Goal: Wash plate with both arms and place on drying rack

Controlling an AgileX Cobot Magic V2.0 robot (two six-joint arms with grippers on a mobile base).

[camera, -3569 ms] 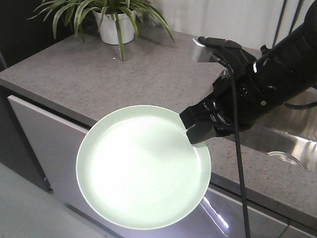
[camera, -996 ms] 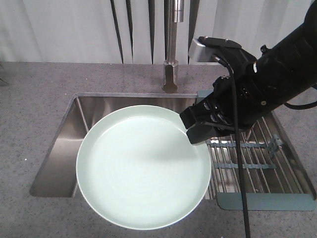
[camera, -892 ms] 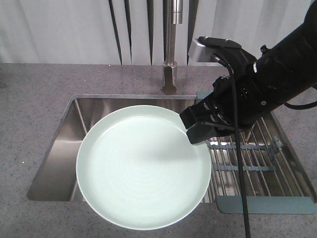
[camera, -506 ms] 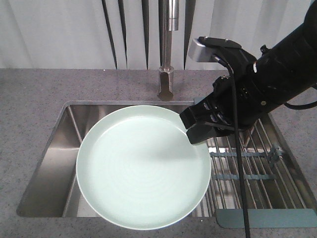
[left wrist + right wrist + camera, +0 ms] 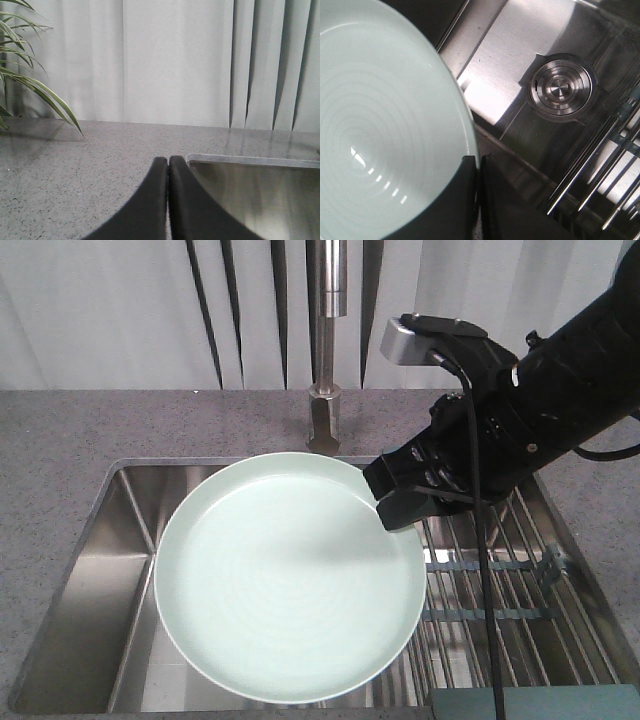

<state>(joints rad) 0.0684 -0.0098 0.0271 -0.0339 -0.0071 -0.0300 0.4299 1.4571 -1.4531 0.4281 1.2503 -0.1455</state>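
The left gripper (image 5: 168, 161) is hovering over the countertop (image 5: 75, 170) just beside the sink (image 5: 250, 160) rim, its fingers pressed together on nothing. The plate (image 5: 288, 575) is hanging level above the sink basin, with the right gripper (image 5: 400, 502) pinching its right rim tightly. The drying rack (image 5: 520, 585) is lying across the sink's right side.
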